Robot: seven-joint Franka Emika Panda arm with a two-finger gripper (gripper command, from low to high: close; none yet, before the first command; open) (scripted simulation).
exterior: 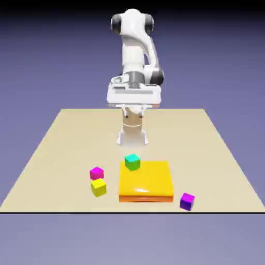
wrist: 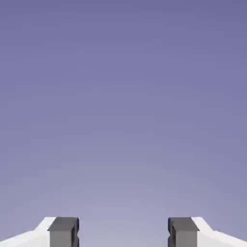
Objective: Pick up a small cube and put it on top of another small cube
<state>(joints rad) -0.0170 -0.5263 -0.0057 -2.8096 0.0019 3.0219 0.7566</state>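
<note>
In the exterior view, 1 arm holds its gripper (exterior: 134,115) high above the far part of the table (exterior: 67,150). The magenta cube (exterior: 97,174) sits on the table toward the exterior view's left, just beyond the yellow cube (exterior: 99,188). Those 2 are close together; I can't tell if they touch. Right of them is a flat orange block (exterior: 145,181) with a green cube (exterior: 132,162) at its far left corner. A purple cube (exterior: 187,202) lies near the table's near edge, on the right.

The coming move likely turns on this: the magenta cube is nearer the camera than the gripper, lower, and to the exterior view's left. The only arm must reach out and down that way. With no clear long axis on a cube, the choice of faces matters more; the yellow neighbour could get knocked.

In the hand view, the 2 fingertips stand wide apart with nothing between them, only blue-violet backdrop (wrist: 123,120). No cube shows there.
</note>
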